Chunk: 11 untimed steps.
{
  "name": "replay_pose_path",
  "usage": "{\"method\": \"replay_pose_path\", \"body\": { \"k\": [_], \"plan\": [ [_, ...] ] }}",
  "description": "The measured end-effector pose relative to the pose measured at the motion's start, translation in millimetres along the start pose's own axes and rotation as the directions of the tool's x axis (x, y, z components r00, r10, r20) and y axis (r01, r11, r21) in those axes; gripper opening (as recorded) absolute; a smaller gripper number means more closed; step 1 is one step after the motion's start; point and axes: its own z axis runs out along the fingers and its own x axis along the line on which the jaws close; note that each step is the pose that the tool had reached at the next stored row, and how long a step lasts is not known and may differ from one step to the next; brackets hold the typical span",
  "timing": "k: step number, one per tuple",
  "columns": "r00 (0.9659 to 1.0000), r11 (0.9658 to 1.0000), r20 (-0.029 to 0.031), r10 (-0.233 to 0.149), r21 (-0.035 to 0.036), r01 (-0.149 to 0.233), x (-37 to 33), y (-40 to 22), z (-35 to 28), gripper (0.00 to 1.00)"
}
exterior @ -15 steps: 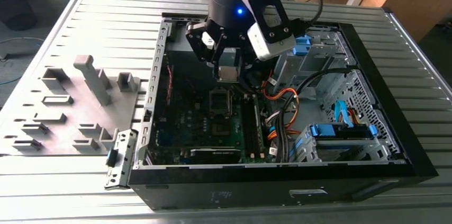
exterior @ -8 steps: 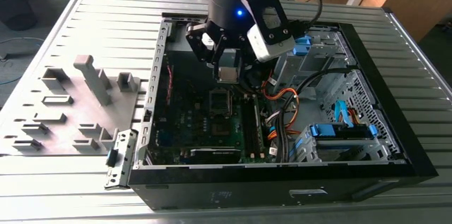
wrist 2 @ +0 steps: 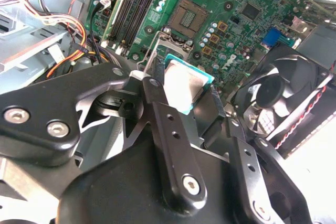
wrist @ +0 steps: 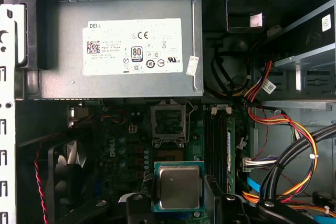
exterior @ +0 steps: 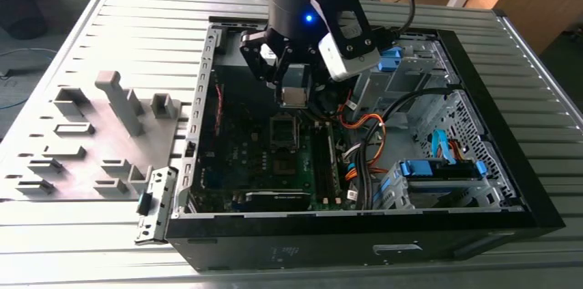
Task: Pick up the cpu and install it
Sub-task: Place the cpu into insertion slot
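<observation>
Slatted metal tabletop (exterior: 109,22), open computer case (exterior: 364,248) | gripper (exterior: 293,91) clenched on cpu (wrist: 179,187) by its edges, chip level, clear of board | empty socket (wrist: 169,124) beneath gripper, offset toward power supply (wrist: 121,45)

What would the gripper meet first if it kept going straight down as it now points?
Likely the motherboard, at or just beside the empty socket, with the held cpu touching first; depth is unclear from these views.

silvery square cpu (wrist: 180,188), held aloft, level
</observation>
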Motion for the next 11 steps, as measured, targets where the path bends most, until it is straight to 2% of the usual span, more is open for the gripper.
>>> {"method": "replay_pose_path", "body": {
  "k": [7, 11],
  "plan": [
    [1.0000, 1.0000, 0.0000, 0.000, 0.0000, 0.000, 0.0, 0.0, 2.9, 0.47],
    [1.0000, 1.0000, 0.0000, 0.000, 0.0000, 0.000, 0.1, -0.1, 6.9, 0.47]
  ]
}}
